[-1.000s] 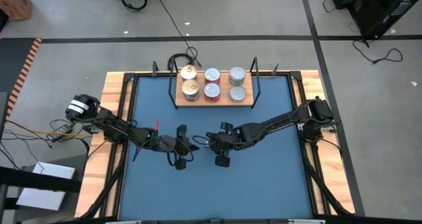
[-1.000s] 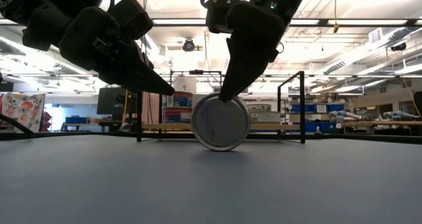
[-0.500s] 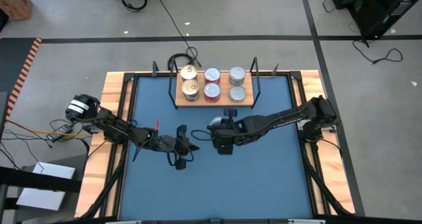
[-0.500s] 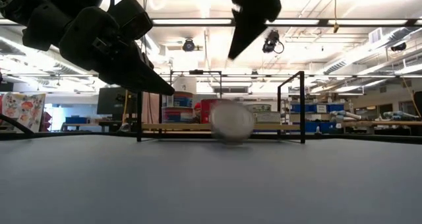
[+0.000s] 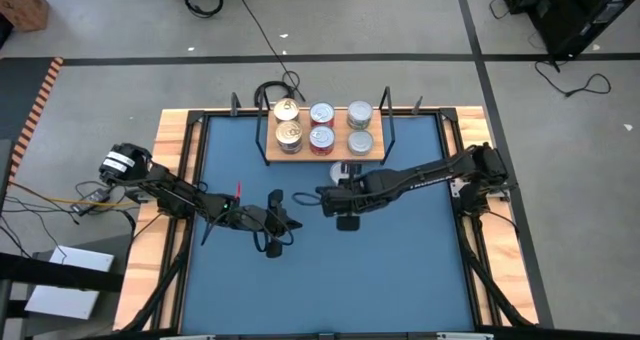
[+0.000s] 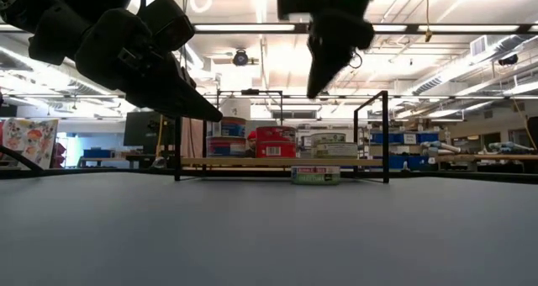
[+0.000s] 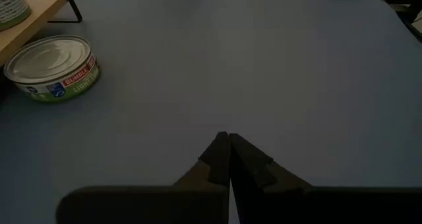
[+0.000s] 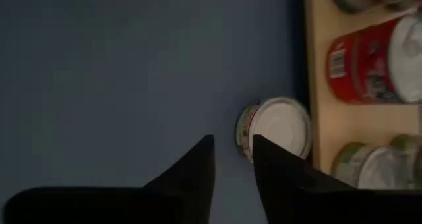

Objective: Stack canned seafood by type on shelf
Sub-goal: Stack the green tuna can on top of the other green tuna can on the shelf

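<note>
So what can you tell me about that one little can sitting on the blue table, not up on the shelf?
The loose can is a small, squat round tin that looks like metal, with a plain silver lid and a green, white and red label around its side. It lies flat, lid up, on the blue table, right beside the front edge of the wooden shelf; whether it touches the board is unclear. Nothing holds it: the right gripper hangs above it with a gap between its fingers.
</note>
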